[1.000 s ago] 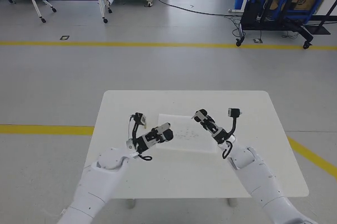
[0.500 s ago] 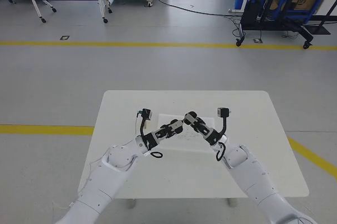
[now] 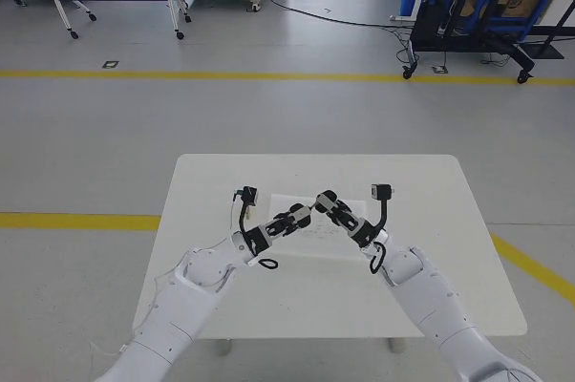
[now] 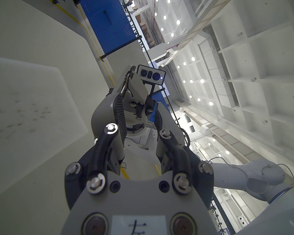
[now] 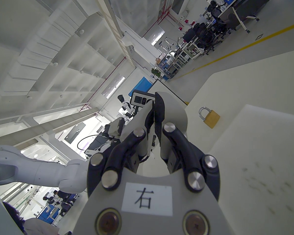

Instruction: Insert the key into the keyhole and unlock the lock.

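The white counter (image 3: pixel 421 286) carries a white mat (image 3: pixel 316 245) near its middle, flecked with small dark marks. Both arms come in from the near side and meet above the mat's far part. The left gripper (image 3: pixel 304 215) and the right gripper (image 3: pixel 322 202) point tip to tip, so close in the top view that I cannot tell whether they touch. The left gripper's fingers (image 4: pixel 118 116) stand partly open, and the tip of the right gripper shows in the gap between them. The right gripper's fingers (image 5: pixel 159 117) are drawn together, leaving only a thin slit. Whether a key sits in that slit is too small and too dark to make out. The padlock (image 5: pixel 210 118), with a brass body and a silver shackle, lies flat on the bare counter just off the mat's left edge, apart from both grippers. Its keyhole cannot be seen.
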You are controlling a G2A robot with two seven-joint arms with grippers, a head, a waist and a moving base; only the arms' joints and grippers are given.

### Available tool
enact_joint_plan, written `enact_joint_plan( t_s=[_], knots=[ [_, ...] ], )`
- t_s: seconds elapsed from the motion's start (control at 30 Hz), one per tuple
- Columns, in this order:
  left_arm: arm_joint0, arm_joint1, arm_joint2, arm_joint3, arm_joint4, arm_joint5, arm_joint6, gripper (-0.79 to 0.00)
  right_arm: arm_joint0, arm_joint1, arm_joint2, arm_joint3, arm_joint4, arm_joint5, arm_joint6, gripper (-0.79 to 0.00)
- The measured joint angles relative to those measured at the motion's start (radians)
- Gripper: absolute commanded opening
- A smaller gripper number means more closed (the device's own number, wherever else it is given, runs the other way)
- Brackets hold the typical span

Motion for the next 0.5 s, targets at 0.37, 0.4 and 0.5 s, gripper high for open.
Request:
enact_joint_plan(
  t_s=[0.37, 0.4, 0.5],
  knots=[
    [0.002, -0.005, 0.007, -0.002, 0.047, 0.014, 0.031, -0.597, 0.002, -0.003, -0.007, -0.002, 0.063, -0.01, 0.059, -0.785],
    [0.002, -0.005, 0.007, -0.002, 0.048, 0.014, 0.031, -0.61, 0.002, -0.003, -0.007, -0.001, 0.067, -0.009, 0.065, -0.785],
    [0.004, -0.005, 0.005, -0.003, 0.05, 0.019, 0.036, -0.668, 0.002, -0.003, -0.009, 0.0, 0.073, -0.006, 0.077, -0.785]
  ],
)
